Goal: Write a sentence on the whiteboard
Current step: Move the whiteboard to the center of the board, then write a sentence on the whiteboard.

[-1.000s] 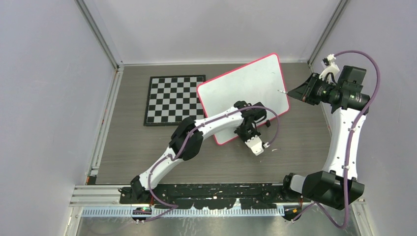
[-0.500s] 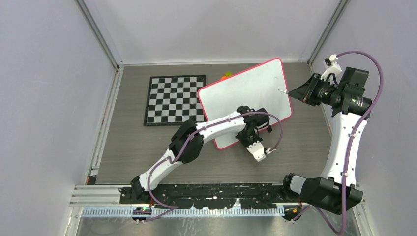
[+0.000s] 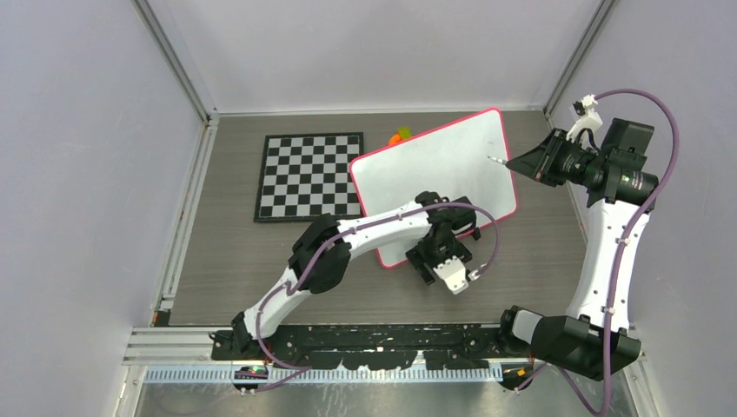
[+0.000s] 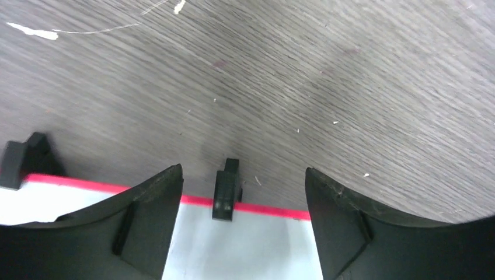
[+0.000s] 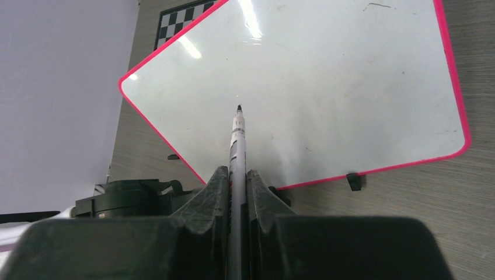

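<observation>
The whiteboard, white with a pink-red frame, lies tilted on the table; its face shows only faint smudges, and no sentence is written yet. My left gripper is at the board's near edge, open, its jaws standing either side of a small black clip without touching it. My right gripper is at the board's right side, shut on a marker. The marker's tip points over the board; I cannot tell if it touches.
A black-and-white checkerboard lies left of the whiteboard, partly under its corner. A small orange and green object peeks out behind the board's far edge. A second black clip sits on the near edge. Grey walls close in on three sides.
My left gripper has opened and let go of the board's near edge. Before that, the board shifted a little toward me. The right gripper has barely moved.
</observation>
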`<action>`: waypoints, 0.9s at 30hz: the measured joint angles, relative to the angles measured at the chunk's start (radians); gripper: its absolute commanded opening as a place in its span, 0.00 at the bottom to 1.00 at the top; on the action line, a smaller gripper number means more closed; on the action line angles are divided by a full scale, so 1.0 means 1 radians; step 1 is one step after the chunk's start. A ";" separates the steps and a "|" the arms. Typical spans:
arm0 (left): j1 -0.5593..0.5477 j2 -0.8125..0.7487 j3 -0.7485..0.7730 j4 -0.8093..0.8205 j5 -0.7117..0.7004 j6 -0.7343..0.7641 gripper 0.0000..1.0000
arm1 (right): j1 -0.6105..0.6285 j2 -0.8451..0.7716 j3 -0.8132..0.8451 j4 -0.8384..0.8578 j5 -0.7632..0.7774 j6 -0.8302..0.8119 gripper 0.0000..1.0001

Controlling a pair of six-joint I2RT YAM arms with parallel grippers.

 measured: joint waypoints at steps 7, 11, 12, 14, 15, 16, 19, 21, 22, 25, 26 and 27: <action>-0.014 -0.177 -0.049 0.012 0.023 -0.126 1.00 | 0.000 0.000 0.042 0.012 -0.032 0.005 0.00; -0.021 -0.321 -0.065 0.017 0.022 -0.274 1.00 | 0.000 0.006 0.072 0.047 -0.048 0.032 0.00; -0.022 -0.354 -0.065 0.019 0.020 -0.318 1.00 | 0.000 0.013 0.084 0.057 -0.051 0.042 0.00; -0.016 -0.416 -0.066 0.022 0.015 -0.411 1.00 | 0.000 0.033 0.108 0.079 -0.057 0.060 0.00; -0.012 -0.447 -0.067 0.026 0.016 -0.465 1.00 | 0.001 0.046 0.119 0.087 -0.060 0.070 0.00; -0.003 -0.478 -0.070 0.031 0.019 -0.518 1.00 | 0.003 0.056 0.127 0.095 -0.062 0.076 0.00; 0.069 -0.578 -0.099 0.068 0.055 -0.698 1.00 | 0.033 0.091 0.145 0.108 -0.054 0.091 0.00; 0.161 -0.645 -0.131 0.105 0.101 -0.816 1.00 | 0.083 0.112 0.154 0.105 -0.028 0.093 0.00; 0.208 -0.674 -0.146 0.118 0.116 -0.863 1.00 | 0.106 0.120 0.160 0.101 -0.016 0.090 0.00; 0.390 -0.793 -0.248 0.202 0.150 -1.034 1.00 | 0.204 0.153 0.204 0.070 0.046 0.064 0.00; 0.451 -0.840 -0.296 0.226 0.153 -1.084 1.00 | 0.230 0.161 0.218 0.064 0.063 0.056 0.00; 0.498 -0.882 -0.344 0.250 0.155 -1.123 1.00 | 0.253 0.168 0.230 0.058 0.077 0.048 0.00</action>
